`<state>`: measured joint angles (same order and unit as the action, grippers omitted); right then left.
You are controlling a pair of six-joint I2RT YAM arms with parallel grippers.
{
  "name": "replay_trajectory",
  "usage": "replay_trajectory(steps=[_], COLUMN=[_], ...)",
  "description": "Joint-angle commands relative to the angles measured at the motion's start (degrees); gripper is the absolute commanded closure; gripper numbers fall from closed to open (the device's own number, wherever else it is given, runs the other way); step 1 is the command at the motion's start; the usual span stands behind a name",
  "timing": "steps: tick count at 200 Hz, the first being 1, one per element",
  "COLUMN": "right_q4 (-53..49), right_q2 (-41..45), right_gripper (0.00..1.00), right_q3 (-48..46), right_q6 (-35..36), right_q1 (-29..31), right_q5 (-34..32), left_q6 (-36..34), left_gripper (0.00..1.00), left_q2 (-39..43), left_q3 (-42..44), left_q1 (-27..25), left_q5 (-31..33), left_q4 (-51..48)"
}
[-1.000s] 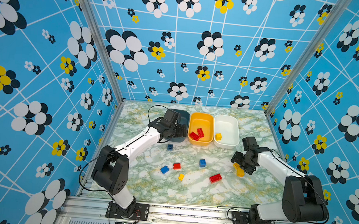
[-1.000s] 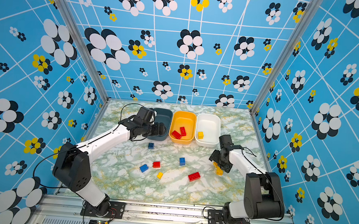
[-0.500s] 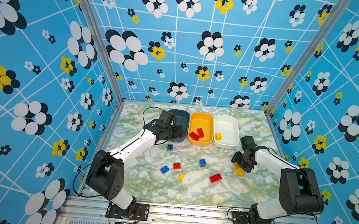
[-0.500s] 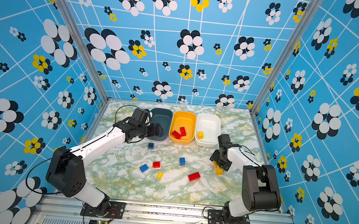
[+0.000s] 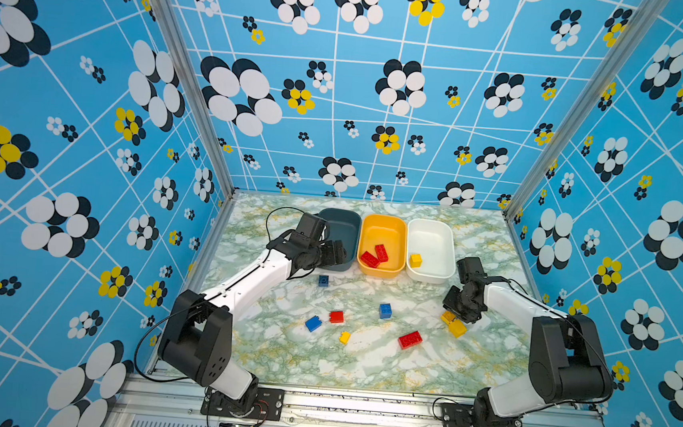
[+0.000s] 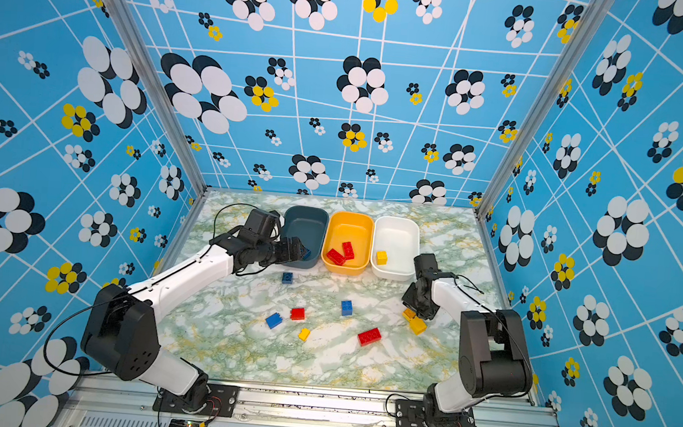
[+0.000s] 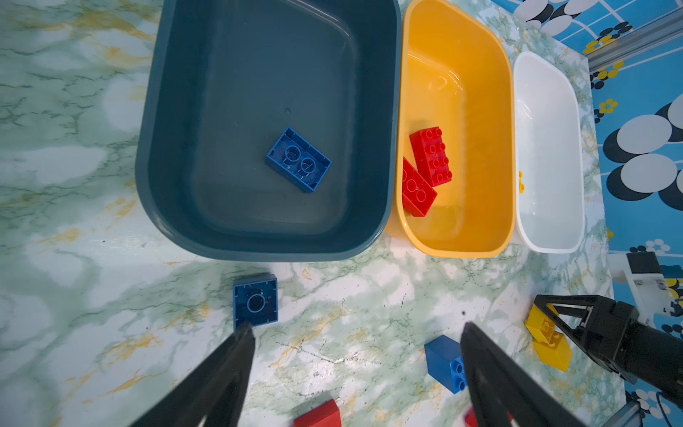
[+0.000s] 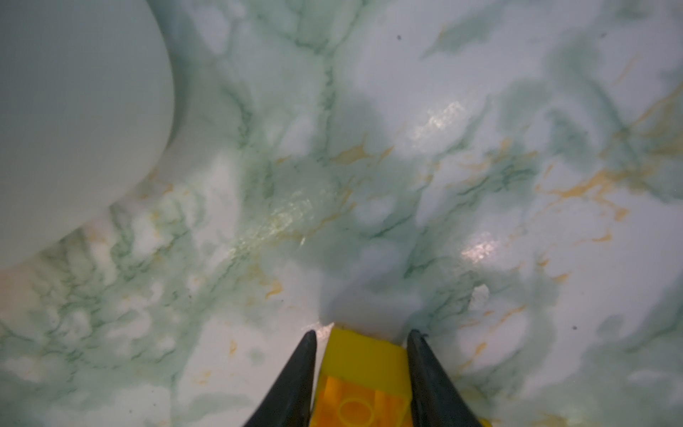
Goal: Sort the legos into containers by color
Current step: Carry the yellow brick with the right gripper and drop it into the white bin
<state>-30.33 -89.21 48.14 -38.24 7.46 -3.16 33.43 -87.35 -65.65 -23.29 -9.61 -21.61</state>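
My right gripper (image 8: 362, 334) is shut on a yellow lego (image 8: 364, 369) that lies on the marble table at the right, in both top views (image 5: 448, 317) (image 6: 408, 314). A second yellow lego (image 5: 458, 329) rests against it. My left gripper (image 7: 356, 327) is open and empty at the front of the teal container (image 5: 345, 222), which holds a blue lego (image 7: 298, 159). The yellow container (image 5: 384, 225) holds two red legos (image 5: 375, 254). The white container (image 5: 434, 232) holds a yellow lego (image 5: 415, 260).
Loose legos lie mid-table: a dark blue square one (image 5: 323, 280) near the teal container, two blue (image 5: 385, 310) (image 5: 313, 323), two red (image 5: 336, 316) (image 5: 410, 339) and a small yellow (image 5: 344, 337). Patterned walls enclose the table on three sides.
My right gripper has closed on the yellow lego. The left arm has shifted a little by the teal container, its gripper still open.
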Motion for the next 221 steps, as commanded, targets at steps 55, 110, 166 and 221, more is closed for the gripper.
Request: replay_trajectory(steps=[55,110,166,221], right_q4=[-0.85,-4.31,-7.64,-4.72], right_q2=[4.61,8.81,10.58,-0.51], right_gripper=[0.71,0.72,0.71,0.71], right_q3=[0.35,2.71,10.91,23.62], right_q6=[-1.13,-2.19,-1.1,1.83], right_q1=[2.01,4.15,4.66,4.53], right_q5=[-2.99,-3.29,-3.6,-2.88], left_q6=[-1.2,-1.63,-1.27,-0.37], left_gripper=[0.12,0.12,0.12,0.12], left_q2=[1.66,1.39,1.15,1.5], left_q3=[1.33,1.58,1.99,3.03], left_q1=[1.79,3.03,3.4,3.47], left_q5=[-1.99,-2.79,-2.57,-2.64], left_q4=[-0.1,-0.35,-0.28,-0.18])
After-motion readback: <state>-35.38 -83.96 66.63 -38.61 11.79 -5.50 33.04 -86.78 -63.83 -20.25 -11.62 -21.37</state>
